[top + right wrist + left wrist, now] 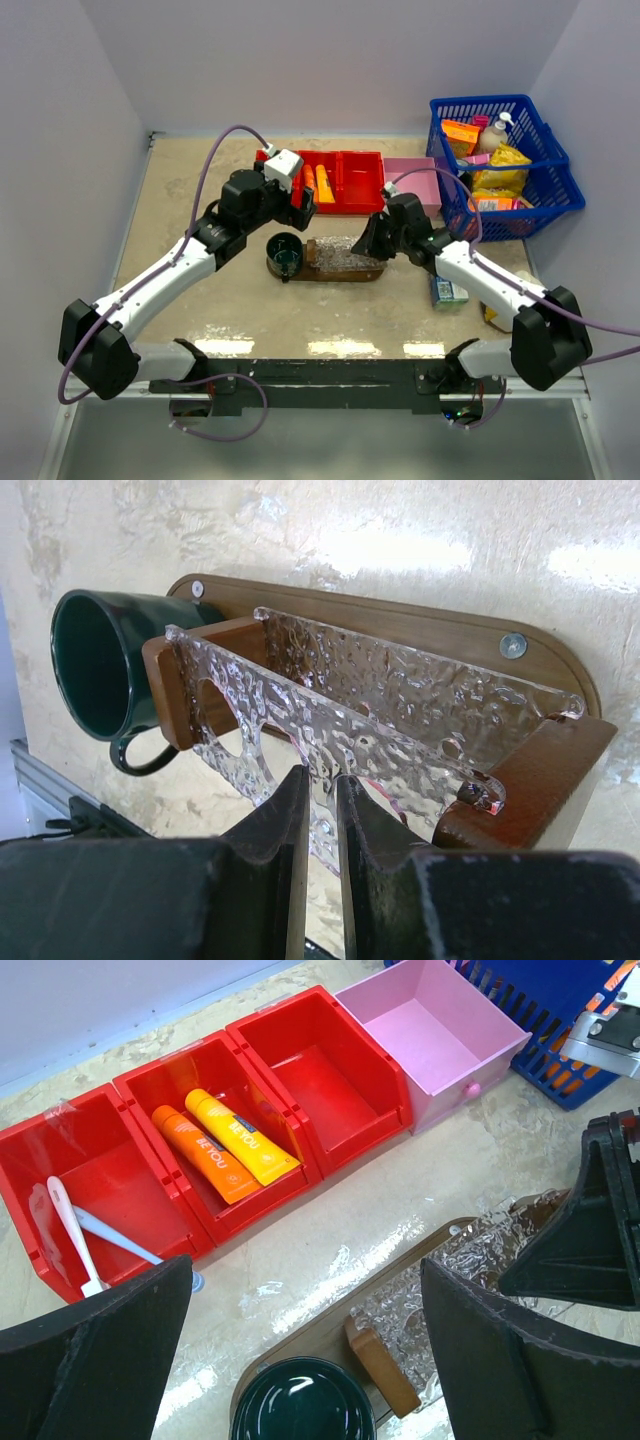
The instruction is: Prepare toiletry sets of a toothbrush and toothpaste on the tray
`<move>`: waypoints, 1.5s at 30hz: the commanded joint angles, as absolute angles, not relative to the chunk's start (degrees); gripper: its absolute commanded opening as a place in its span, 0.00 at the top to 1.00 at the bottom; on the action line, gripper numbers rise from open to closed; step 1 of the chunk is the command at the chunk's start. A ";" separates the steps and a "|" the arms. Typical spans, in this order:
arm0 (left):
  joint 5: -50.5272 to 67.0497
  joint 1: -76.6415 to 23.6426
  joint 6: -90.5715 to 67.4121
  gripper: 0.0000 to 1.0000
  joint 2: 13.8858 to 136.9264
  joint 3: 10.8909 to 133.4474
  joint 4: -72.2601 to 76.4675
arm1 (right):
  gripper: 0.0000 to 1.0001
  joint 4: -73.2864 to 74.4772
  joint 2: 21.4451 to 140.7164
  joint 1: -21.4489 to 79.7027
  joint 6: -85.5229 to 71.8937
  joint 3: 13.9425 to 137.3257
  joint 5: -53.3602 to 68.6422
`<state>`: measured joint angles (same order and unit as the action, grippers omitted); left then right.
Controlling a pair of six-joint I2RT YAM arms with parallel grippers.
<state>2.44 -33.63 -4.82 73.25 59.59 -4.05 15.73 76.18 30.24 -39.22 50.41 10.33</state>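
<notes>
An orange and a yellow toothpaste tube point(222, 1146) lie side by side in the middle compartment of the red bin point(318, 1165); they also show from above point(316, 184). A slim white and a slim light blue toothbrush lie in its left compartment. The brown oval tray point(345, 273) carries a clear textured rack point(380, 695) with wooden ends and a dark green mug point(285, 253). My left gripper point(305, 1265) is open and empty, above the tray's left end point(320, 1325), between bin and mug point(300, 1405). My right gripper point(322, 780) is shut on the near edge of the clear rack, at the tray's right end point(368, 243).
A pink square box point(412, 180) stands open to the right of the red bin. A blue basket point(505, 165) full of packets and bottles stands at the back right. A small carton point(449, 291) lies on the table by my right forearm.
</notes>
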 commanded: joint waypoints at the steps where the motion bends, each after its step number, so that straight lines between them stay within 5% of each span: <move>1: 1.58 -33.31 -3.34 0.00 71.72 60.21 -2.55 | 1.00 10.11 76.20 29.27 -38.76 50.98 13.45; 27: 2.46 -33.31 -3.34 0.00 71.98 60.56 -2.90 | 1.00 13.97 81.91 28.21 -34.54 52.56 9.06; 45: 2.81 -33.31 -3.43 0.00 71.89 60.73 -3.08 | 0.63 16.00 80.68 28.48 -34.28 54.14 6.94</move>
<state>2.52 -33.61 -4.78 73.25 59.59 -4.38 15.05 82.21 28.45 -35.59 51.99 8.47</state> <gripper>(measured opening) 0.997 0.358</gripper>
